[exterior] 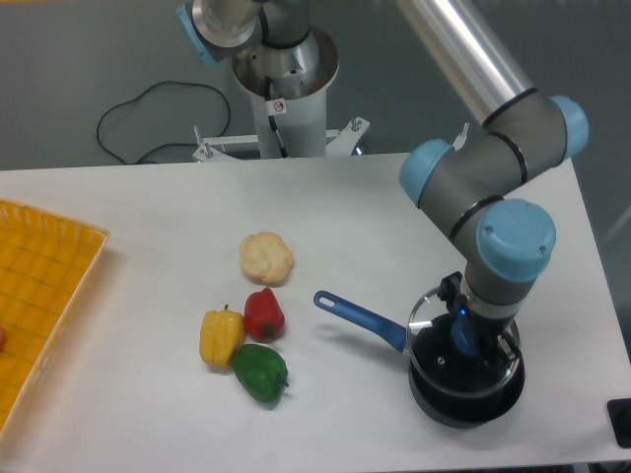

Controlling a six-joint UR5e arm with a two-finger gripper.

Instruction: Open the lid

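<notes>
Gripper (471,347) largely masked by own wrist; jaws closed on blue knob (463,336), only partly visible. Lid (446,347) tilted, left rim raised clear of pan (463,386), right side hidden behind gripper; contact with pan on that side impossible to judge. Pan interior visible through glass lid, dark, with little detail. Pan at front right of desk (148,217), blue handle (361,317) pointing left and slightly back.

Upper arm cut off at top edge. Second robot base (281,79) at back also cut off at top; small round red-and-white sticker on its column, symbol too small to read. No other writing legible. Dark object (621,419) at right edge cut off, identity unclear. Black cable (148,108) looped on floor behind desk.

Yellow tray (39,296) at left edge, cut off; small reddish item at its edge, too little showing to identify. Mid-desk: pale bun-like item (266,258); just in front, red pepper (264,313), yellow pepper (221,336) and green pepper (260,371) clustered, touching or nearly so, well apart from pan.
</notes>
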